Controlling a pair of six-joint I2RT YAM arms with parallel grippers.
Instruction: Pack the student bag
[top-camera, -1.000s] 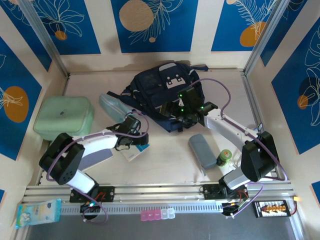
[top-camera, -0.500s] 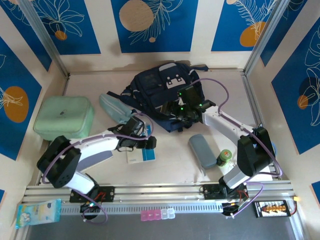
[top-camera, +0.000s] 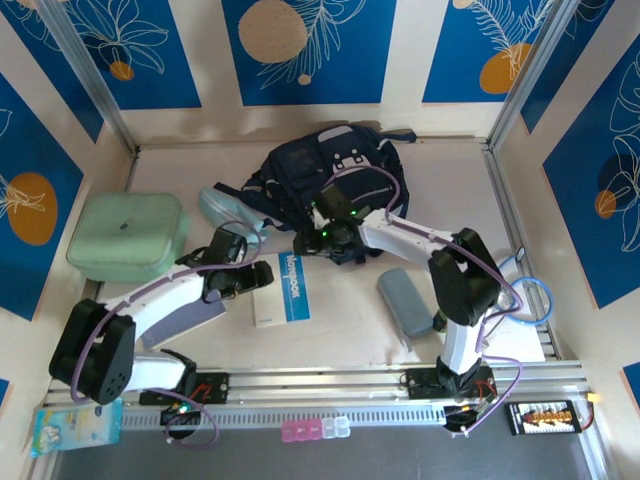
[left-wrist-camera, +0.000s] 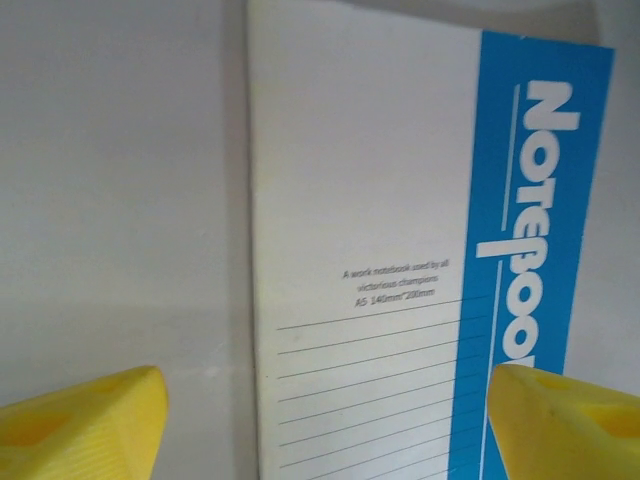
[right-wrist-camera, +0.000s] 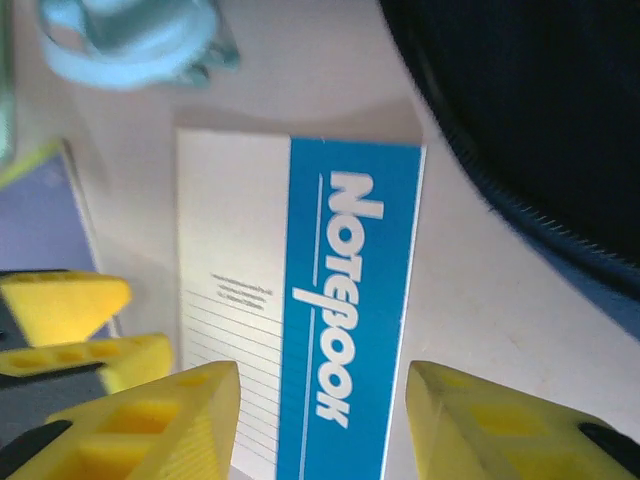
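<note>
Hovering over the notebook (top-camera: 283, 290) with both pairs of fingers apart.
Your left gripper (top-camera: 240, 286) sits at the notebook's left edge, its yellow fingers (left-wrist-camera: 85, 420) spread wide and holding nothing; the white-and-blue cover lies flat on the worktop (top-camera: 340, 330) beneath them. Your right gripper (right-wrist-camera: 320, 400) hangs above the notebook's far end, also spread and empty, just beside the student bag (top-camera: 335, 180). The student bag lies at the back of the worktop, its near edge close to the notebook but apart from it. A mint-green case (top-camera: 127, 235) rests far left; a grey-blue pouch (top-camera: 405, 302) lies right of the notebook.
</note>
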